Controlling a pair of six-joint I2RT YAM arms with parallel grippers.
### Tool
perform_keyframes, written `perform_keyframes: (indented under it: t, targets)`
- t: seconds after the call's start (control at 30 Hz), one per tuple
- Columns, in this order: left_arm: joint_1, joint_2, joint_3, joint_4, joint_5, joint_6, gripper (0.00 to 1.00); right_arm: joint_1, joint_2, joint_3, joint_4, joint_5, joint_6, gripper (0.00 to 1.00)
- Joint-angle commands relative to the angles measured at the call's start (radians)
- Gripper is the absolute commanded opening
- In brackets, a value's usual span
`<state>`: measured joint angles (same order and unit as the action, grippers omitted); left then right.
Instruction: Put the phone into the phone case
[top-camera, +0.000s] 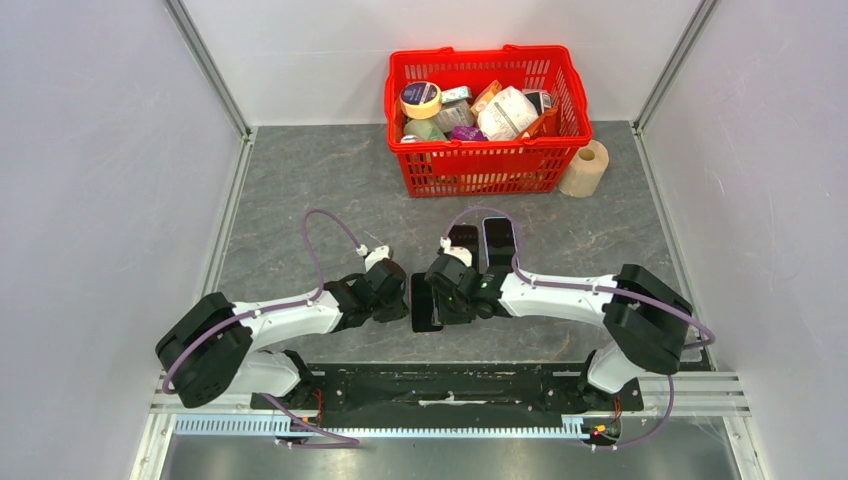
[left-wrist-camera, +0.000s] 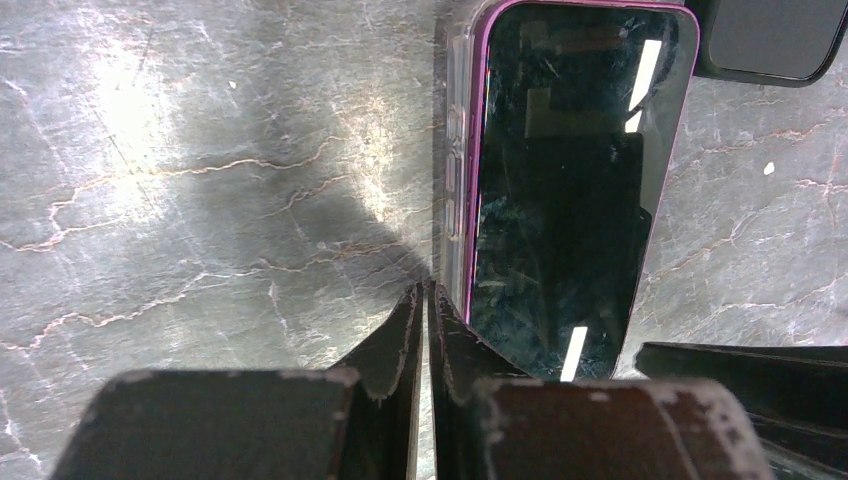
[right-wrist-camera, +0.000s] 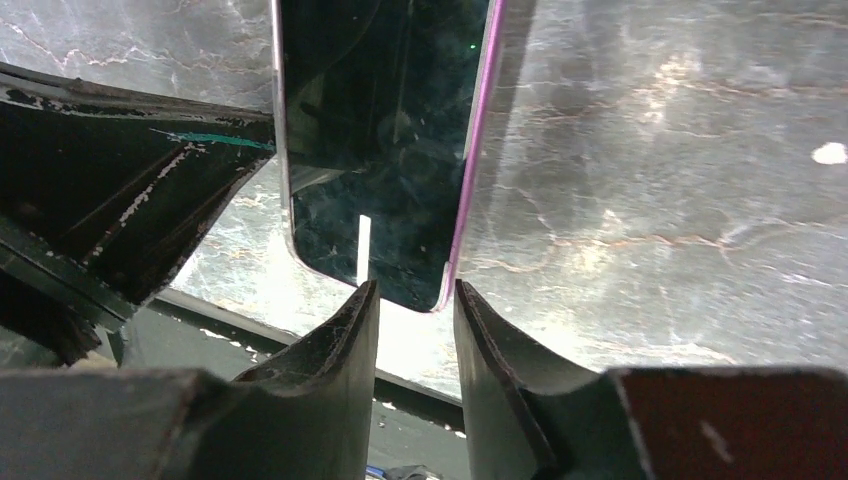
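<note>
I see L hand (left-wrist-camera: 424, 292) fingers together, just beside phone (left-wrist-camera: 570, 180) edge; R hand (right-wrist-camera: 415, 290) fingers slightly apart, phone corner at its tips.

On my grey marbled table (top-camera: 300, 190) I see a red basket (top-camera: 480, 172), a beige roll (top-camera: 585, 168) just beside it, a dark slab (top-camera: 498, 240) mid-table, and the phone (top-camera: 425, 302) lying nearest me.

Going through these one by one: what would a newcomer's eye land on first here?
Front and centre, both grippers meet at a dark phone with a purple rim. The left gripper is shut beside its long edge, and the right gripper sits at its corner with jaws apart. At the back is a red basket crammed with goods, with a pale roll beside it.
</note>
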<state>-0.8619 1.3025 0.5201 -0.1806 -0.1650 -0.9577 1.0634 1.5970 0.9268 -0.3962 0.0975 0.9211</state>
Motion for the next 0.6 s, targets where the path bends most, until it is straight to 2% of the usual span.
perform_keyframes:
  t: [0.0,0.27,0.4,0.57]
  targets:
    - [-0.011,-0.005,-0.009,0.017,-0.017,-0.033,0.1,0.003,-0.083,-0.026,-0.041,0.089,0.011,0.41]
    - [-0.011,-0.001,-0.009,0.02,-0.015,-0.033,0.1,0.003,-0.008,-0.006,-0.017,0.067,0.01,0.39]
    - [-0.011,0.0,-0.01,0.02,-0.013,-0.033,0.1,0.003,0.024,0.012,-0.011,0.058,0.007,0.34]
    - [-0.012,0.004,-0.013,0.028,-0.007,-0.032,0.09,0.003,0.042,0.023,-0.005,0.043,0.006,0.22]
